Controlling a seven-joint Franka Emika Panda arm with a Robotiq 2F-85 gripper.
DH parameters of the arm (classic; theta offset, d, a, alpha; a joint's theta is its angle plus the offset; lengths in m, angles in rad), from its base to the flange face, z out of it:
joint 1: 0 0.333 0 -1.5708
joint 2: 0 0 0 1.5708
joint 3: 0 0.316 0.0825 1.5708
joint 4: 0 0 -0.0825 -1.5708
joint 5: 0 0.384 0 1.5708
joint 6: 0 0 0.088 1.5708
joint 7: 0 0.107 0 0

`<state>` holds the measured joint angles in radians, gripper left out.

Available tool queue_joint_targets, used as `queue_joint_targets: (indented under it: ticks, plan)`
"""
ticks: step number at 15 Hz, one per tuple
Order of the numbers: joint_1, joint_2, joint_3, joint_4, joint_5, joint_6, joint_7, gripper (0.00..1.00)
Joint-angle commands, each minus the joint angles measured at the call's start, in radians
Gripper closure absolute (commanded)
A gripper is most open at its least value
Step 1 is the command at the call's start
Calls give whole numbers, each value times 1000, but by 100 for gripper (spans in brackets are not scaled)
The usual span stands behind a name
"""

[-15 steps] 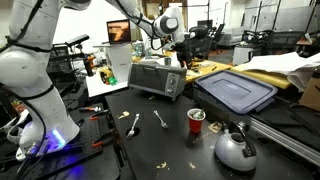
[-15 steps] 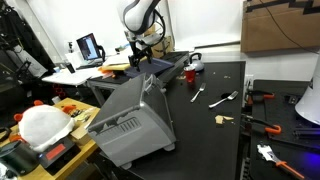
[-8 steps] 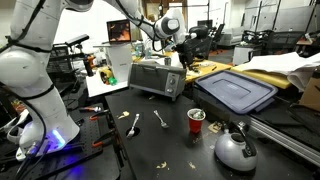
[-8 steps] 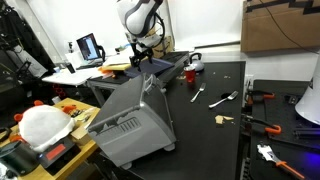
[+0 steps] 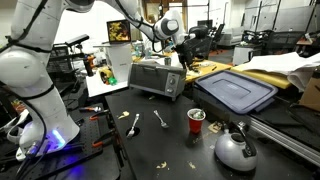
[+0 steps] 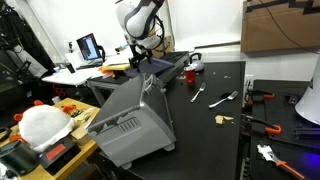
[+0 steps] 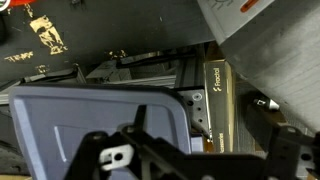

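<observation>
Gripper (image 5: 181,60) hangs just past back edge of black table (image 5: 150,150), jaws spread wide, nothing between them. Toaster oven (image 5: 155,78) sits lower than gripper, off to one side; no contact. Blue bin lid (image 5: 235,92) near, to one side. Red cup (image 5: 196,120), spoon (image 5: 133,124), fork (image 5: 160,119) lie well apart, toward table front.

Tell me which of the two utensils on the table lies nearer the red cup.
The utensil lying between the other utensil and the red cup in an exterior view; the other lies farther off.
</observation>
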<state>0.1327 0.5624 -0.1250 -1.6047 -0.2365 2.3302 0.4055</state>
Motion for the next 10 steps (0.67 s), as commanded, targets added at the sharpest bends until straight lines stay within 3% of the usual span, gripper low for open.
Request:
queue_joint_targets:
  ticks: [1,10]
  plan:
    - [19,7,-25,-11,-33,39,45,0]
    - [23,22,-19,-28,-24,50,43,0]
